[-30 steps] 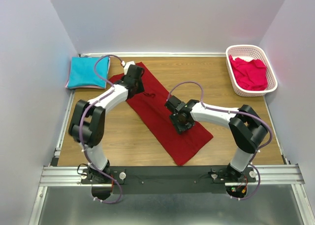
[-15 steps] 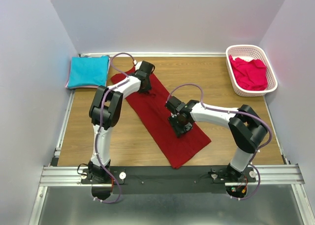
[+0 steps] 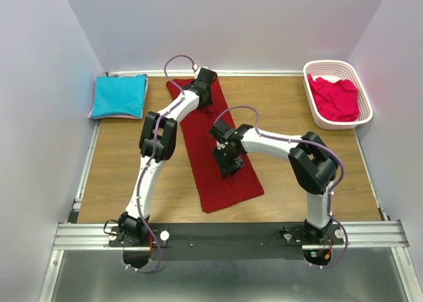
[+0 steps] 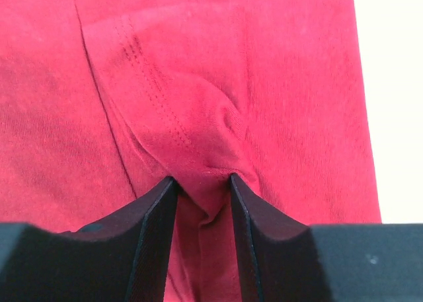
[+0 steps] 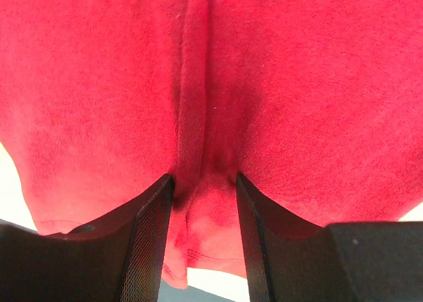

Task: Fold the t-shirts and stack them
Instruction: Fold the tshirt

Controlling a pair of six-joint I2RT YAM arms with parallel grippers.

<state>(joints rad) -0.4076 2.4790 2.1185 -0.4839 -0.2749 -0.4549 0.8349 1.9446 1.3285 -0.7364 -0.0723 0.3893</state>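
Dark red tee [image 3: 225,183] in a long strip on the table [image 3: 291,189], far edge toward near. Left gripper [image 4: 203,182] clamped on a cloth ridge at its far end, right gripper [image 5: 205,178] likewise at midlength. Turquoise tee [image 3: 119,96] folded at far-left corner; pink tee [image 3: 337,98] in far-right basket [image 3: 330,65].

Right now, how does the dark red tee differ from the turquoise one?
The dark red tee is a long strip mid-table; the turquoise tee a compact folded square, far left. The left tool and right tool pinch the dark red tee; nothing touches the turquoise tee. Both lie on the table.
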